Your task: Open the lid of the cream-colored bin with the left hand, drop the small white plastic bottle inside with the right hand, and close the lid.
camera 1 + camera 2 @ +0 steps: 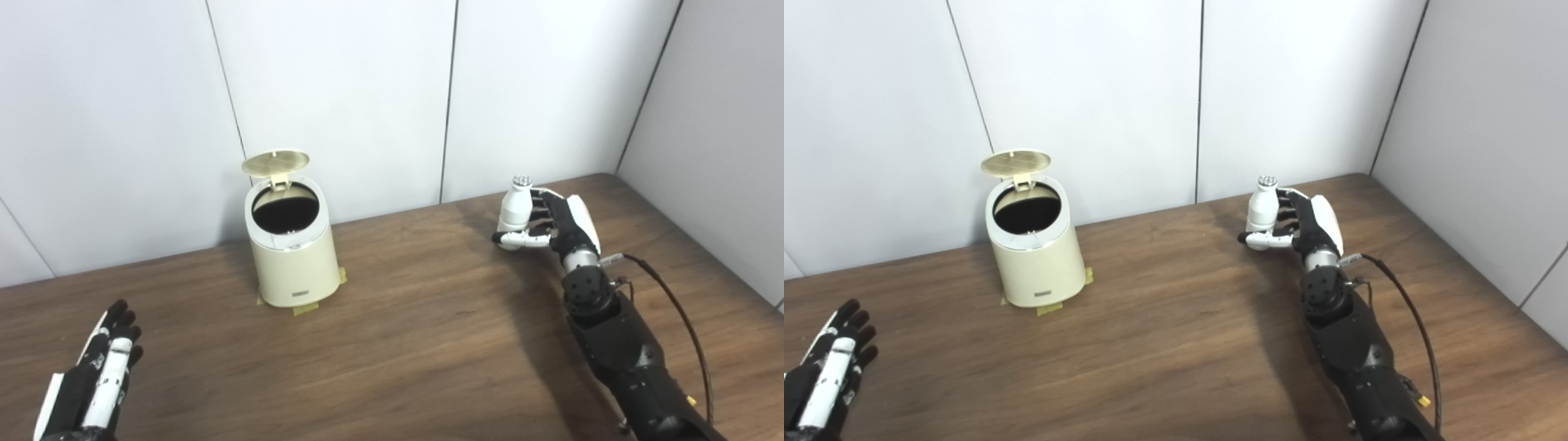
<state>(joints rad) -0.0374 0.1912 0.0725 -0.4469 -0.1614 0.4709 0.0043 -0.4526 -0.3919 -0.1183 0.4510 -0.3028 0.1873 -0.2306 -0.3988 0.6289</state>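
Wood: the brown table [429,343] carries everything; grey wall panels [343,92] stand behind its far edge and along its right edge.
Bin: the cream bin [294,260] stands upright near the far edge of the table, left of the middle, on bits of yellowish tape [304,310].
Lid: the round lid [275,162] is open, tipped up and back on its hinge at the far side of the bin, so the dark inside shows from above.
Bottle: the small white bottle [514,208] is in the right hand, near the far right corner of the table and well apart from the bin.
Bottle axis: the long axis is close to vertical; the ribbed cap [522,180] points up, the bottom points down to the table.
Bottle height: I cannot tell whether the bottom touches the table or is a little above it.
Right hand: the right hand [554,223] is closed around the bottle, the thumb [520,239] across the lower part in front and the fingers behind it.
Left hand: the left hand [101,373] is at the near left corner of the table, fingers stretched flat and pointing away; it holds nothing and is well apart from the bin.
Cable: a black cable [686,324] runs along the right forearm.
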